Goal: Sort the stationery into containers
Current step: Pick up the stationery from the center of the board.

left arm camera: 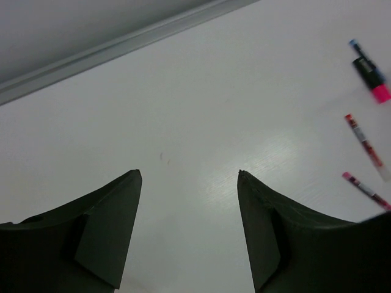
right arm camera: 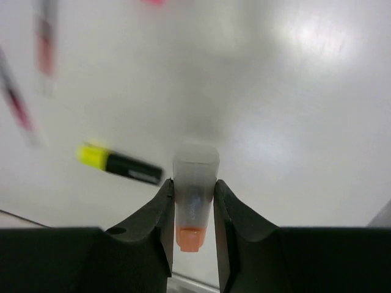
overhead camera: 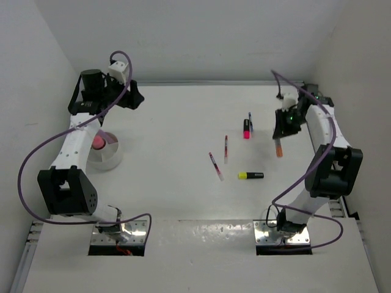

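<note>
Right hand (right arm camera: 193, 183) has its two fingers closed on the orange highlighter (right arm camera: 195, 177), pinching it by the pale part, with the orange end pointing away toward the tabletop (overhead camera: 183, 122). Whether the orange end touches the surface I cannot tell.

In the top view, the yellow-black highlighter (overhead camera: 250, 176) lies at about 7 o'clock from this hand. The pink highlighter (overhead camera: 247, 129) and the blue pen (overhead camera: 250, 119) lie side by side at 9 o'clock. Farther out toward 8 o'clock are the red pen (overhead camera: 225, 148) and the pink pen (overhead camera: 215, 166), all loose on the tabletop.

The left hand (left arm camera: 189, 174) is at the far left, its fingers spread well apart with only bare tabletop between them. The round pale dish (overhead camera: 116, 160) is at 6 o'clock from it. The dish holds a pink item (overhead camera: 98, 142), partly hidden by the left arm.
</note>
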Controlling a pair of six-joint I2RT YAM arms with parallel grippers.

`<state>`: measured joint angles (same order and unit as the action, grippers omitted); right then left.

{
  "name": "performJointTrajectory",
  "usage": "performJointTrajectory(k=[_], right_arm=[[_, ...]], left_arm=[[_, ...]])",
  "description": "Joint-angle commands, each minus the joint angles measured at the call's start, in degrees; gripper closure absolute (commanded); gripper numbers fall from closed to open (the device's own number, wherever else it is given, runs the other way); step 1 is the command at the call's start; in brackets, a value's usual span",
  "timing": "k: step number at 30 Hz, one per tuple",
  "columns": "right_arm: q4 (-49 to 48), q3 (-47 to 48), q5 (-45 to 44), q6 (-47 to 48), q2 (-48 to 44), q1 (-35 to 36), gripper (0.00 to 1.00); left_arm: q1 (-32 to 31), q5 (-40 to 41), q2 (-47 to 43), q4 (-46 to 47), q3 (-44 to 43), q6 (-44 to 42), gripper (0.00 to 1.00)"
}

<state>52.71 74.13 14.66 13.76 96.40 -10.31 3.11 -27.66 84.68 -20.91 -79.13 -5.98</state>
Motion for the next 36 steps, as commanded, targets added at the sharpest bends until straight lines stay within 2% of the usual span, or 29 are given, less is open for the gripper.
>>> performJointTrajectory(k=[1, 2, 3, 5, 6, 8, 9, 10, 11, 12, 13, 14, 16, 19, 21, 23, 26, 27, 29, 32, 36], right_arm=[[2.1, 12.9, 16.1, -12.9, -0.2, 1.0, 1.00], [0.2, 15.8, 19.0, -16.7, 1.3, 1.6, 1.00], [-1.5, 21.4, 24.5, -23.5, 4.6, 3.3, 1.00], [-8.4, 25.3, 30.1, -31.3, 7.7, 5.8, 1.00], [-11.7, 27.3, 35.0, -40.1, 9.1, 6.5, 1.00], [-24.1, 27.0, 38.5, -48.9, 11.1, 8.8, 1.00], [-29.5, 24.7, 41.0, -57.7, 11.3, 9.5, 1.00], [-40.5, 23.0, 41.7, -61.6, 10.8, 9.8, 1.00], [-45.5, 19.8, 42.0, -66.3, 10.7, 11.9, 1.00], [-51.2, 17.9, 42.5, -75.4, 10.5, 12.3, 1.00], [-58.1, 17.0, 42.6, -78.3, 11.0, 13.6, 1.00], [-58.2, 18.2, 42.6, -79.1, 11.4, 14.4, 1.00], [-62.8, 18.3, 42.8, -84.7, 12.1, 16.4, 1.00], [-67.2, 17.7, 43.3, -87.6, 12.2, 18.6, 1.00], [-69.3, 16.6, 43.3, -89.1, 11.4, 19.2, 1.00], [-70.1, 15.1, 42.7, -89.7, 10.4, 19.6, 1.00], [-70.2, 12.8, 39.5, -90.0, 9.0, 19.5, 1.00], [-69.9, 12.4, 38.8, -90.0, 8.1, 19.6, 1.00], [-69.4, 11.8, 36.7, -90.5, 7.6, 19.5, 1.00], [-69.8, 12.4, 34.7, -91.6, 7.4, 20.1, 1.00], [-67.2, 14.5, 31.9, -94.1, 7.9, 20.4, 1.00]], left_arm=[[0.1, -10.7, -4.7, 14.5, 1.5, 5.3, 0.29], [-0.2, -13.1, -5.5, 17.8, 4.0, 9.3, 0.27], [-1.4, -14.1, -6.6, 24.9, 5.4, 10.4, 0.24], [-2.5, -16.5, -7.1, 27.7, 6.4, 10.3, 0.24], [-5.8, -16.7, -6.9, 27.7, 6.2, 9.2, 0.24], [-8.0, -16.6, -6.8, 26.1, 5.3, 4.1, 0.23], [-10.3, -16.3, -7.2, 25.7, 5.3, 2.7, 0.24], [-11.5, -15.2, -7.3, 25.6, 5.4, 0.2, 0.24], [-14.4, -14.4, -7.6, 25.6, 5.7, -0.8, 0.24], [-16.0, -13.4, -8.2, 26.0, 5.8, -1.7, 0.25], [-17.7, -10.7, -8.7, 26.6, 6.4, -3.5, 0.25], [-21.0, -9.5, -9.2, 27.5, 7.2, -4.7, 0.25], [-26.4, -5.8, -11.0, 28.8, 11.5, -12.6, 0.27], [-30.3, -2.1, -13.4, 30.7, 15.7, -23.9, 0.30], [-31.4, -1.5, -13.3, 31.8, 15.8, -25.2, 0.37], [-31.3, -0.4, -11.6, 32.3, 13.8, -19.8, 0.41], [-30.6, 2.6, -9.9, 35.0, 11.1, -6.3, 0.41], [-30.5, 4.4, -9.6, 35.7, 10.8, 1.4, 0.41], [-30.7, 7.5, -8.8, 36.5, 10.2, 11.4, 0.41], [-30.4, 9.2, -7.4, 36.1, 9.6, 19.9, 0.41], [-30.7, 9.4, -7.1, 35.8, 9.9, 23.6, 0.42]])
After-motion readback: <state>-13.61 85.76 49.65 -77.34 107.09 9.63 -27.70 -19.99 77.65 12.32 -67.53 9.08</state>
